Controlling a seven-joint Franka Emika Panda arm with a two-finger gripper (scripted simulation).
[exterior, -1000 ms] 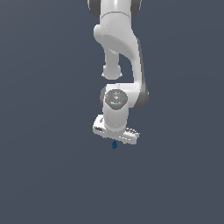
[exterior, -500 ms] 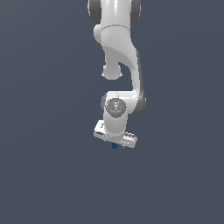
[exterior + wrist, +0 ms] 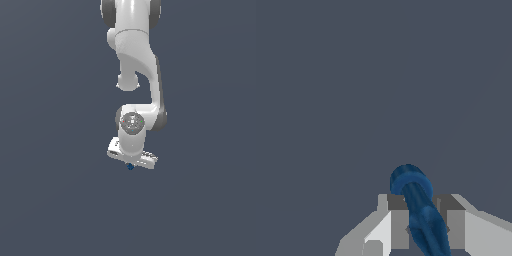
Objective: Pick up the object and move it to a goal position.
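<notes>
The object is a small dark-blue rounded blob (image 3: 130,166) showing just under the white gripper (image 3: 131,164) in the exterior view. In the wrist view it is a dark-blue elongated rounded piece (image 3: 417,205) clamped between the two grey fingers (image 3: 397,220), and its rounded end sticks out past the fingertips. The gripper (image 3: 421,222) is shut on the object. The white arm (image 3: 135,65) reaches down from the top of the exterior view.
A plain dark grey-blue surface (image 3: 55,190) fills both views. No other objects, containers or edges show.
The gripper with the blue object has moved a little down in the exterior view. The arm has straightened slightly.
</notes>
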